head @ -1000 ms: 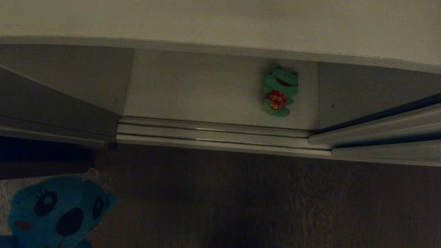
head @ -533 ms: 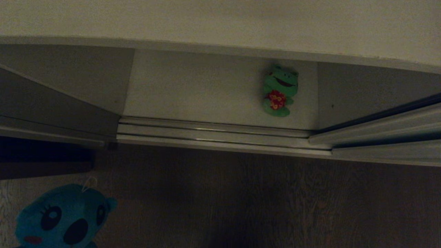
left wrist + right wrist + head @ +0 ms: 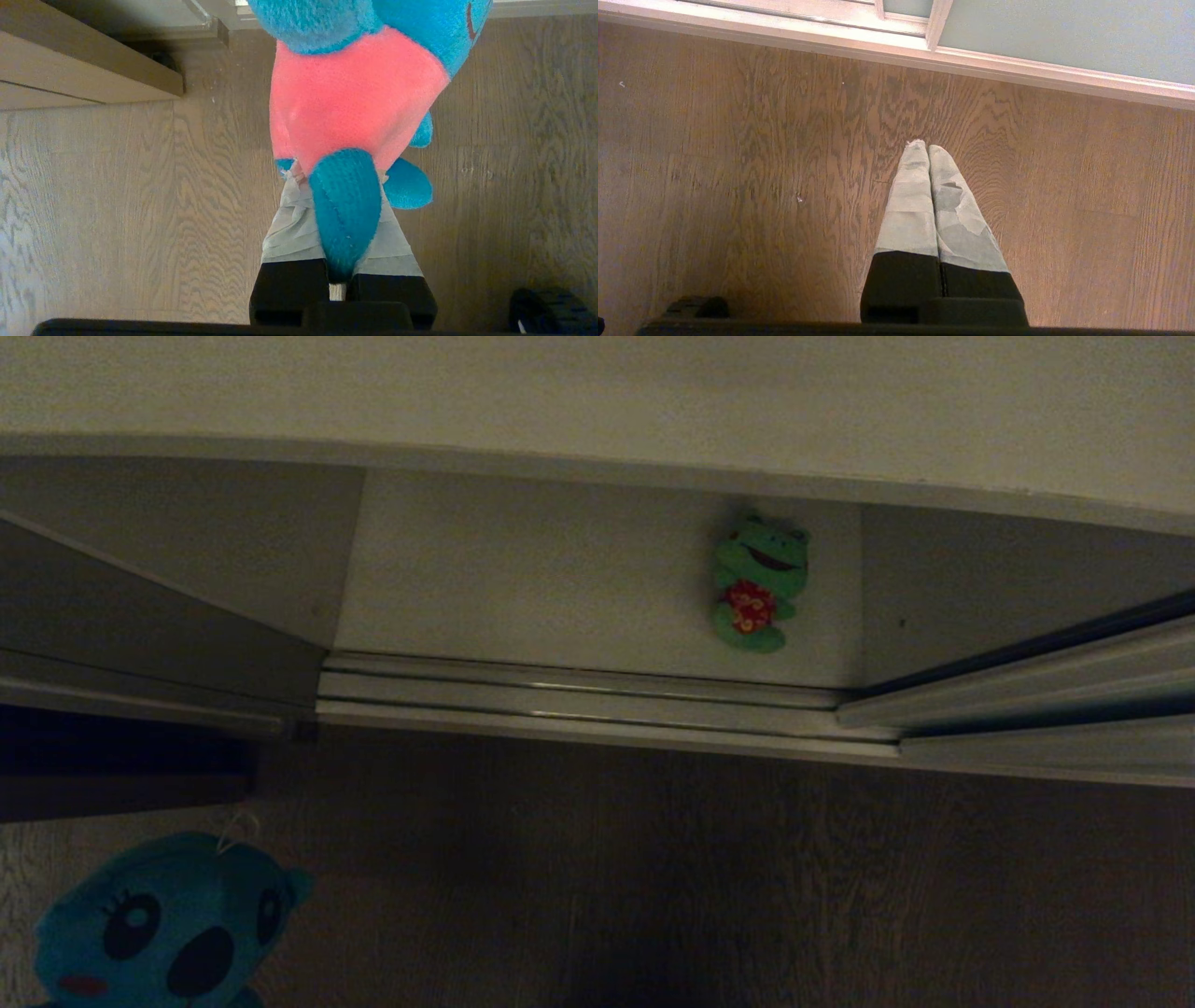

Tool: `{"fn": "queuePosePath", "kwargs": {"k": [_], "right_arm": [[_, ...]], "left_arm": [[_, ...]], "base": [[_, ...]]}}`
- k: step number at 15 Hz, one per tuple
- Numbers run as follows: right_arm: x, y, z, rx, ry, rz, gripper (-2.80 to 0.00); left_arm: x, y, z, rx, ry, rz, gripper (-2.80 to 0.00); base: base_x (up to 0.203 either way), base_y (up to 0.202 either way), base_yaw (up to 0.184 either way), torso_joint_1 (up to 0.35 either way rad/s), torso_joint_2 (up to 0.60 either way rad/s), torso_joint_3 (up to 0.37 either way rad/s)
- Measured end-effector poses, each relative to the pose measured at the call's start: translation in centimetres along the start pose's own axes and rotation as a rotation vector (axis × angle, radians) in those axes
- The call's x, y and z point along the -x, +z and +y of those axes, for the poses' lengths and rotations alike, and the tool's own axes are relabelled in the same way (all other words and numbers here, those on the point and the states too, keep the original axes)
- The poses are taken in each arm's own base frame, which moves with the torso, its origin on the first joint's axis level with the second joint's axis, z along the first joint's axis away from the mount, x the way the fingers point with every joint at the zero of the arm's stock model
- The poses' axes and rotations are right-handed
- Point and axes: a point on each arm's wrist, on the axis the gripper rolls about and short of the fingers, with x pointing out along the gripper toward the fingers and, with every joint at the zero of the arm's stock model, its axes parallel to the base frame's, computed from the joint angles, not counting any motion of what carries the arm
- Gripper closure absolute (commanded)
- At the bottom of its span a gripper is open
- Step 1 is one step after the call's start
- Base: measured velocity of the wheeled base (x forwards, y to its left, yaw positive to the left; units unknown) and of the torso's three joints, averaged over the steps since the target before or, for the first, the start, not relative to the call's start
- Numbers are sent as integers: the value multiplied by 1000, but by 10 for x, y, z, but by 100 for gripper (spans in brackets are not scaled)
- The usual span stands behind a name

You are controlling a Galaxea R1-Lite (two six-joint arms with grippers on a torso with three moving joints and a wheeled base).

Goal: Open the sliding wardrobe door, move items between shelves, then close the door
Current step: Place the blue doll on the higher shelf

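Note:
The wardrobe stands open in the head view. A green frog toy [image 3: 758,583] with a red spotted patch lies on the lower white shelf [image 3: 523,579], toward its right side. Over the floor in front of the wardrobe's left end hangs the blue toy [image 3: 163,924]. Its pink belly [image 3: 355,93] fills the left wrist view, where my left gripper [image 3: 337,179] is shut on the toy's lower blue part. The sliding wardrobe door [image 3: 1036,705] sits pushed to the right. My right gripper [image 3: 928,148] is shut and empty, pointing at the wooden floor.
A pale upper board [image 3: 597,392] overhangs the lower shelf. The door rails [image 3: 579,695] run along the wardrobe's front edge. A dark brown side panel [image 3: 121,775] juts out at the left, close behind the blue toy. Wooden floor [image 3: 700,877] spreads in front.
The blue toy has sunk slightly in the head view, still in my left gripper. The frog, the door and the right arm have not moved.

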Motion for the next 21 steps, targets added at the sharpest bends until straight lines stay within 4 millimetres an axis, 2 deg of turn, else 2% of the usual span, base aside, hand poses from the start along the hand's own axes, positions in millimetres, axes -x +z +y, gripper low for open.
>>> {"fn": "queuePosePath", "kwargs": {"k": [9,21], "right_arm": [[0,0,0,0,0,0,0],[0,0,0,0,0,0,0]], "left_arm": [[0,0,0,9,3,-3,0],[0,0,0,26,8,-2,0]], "base": [[0,0,0,0,0,17],[0,0,0,3,1,193]]}}
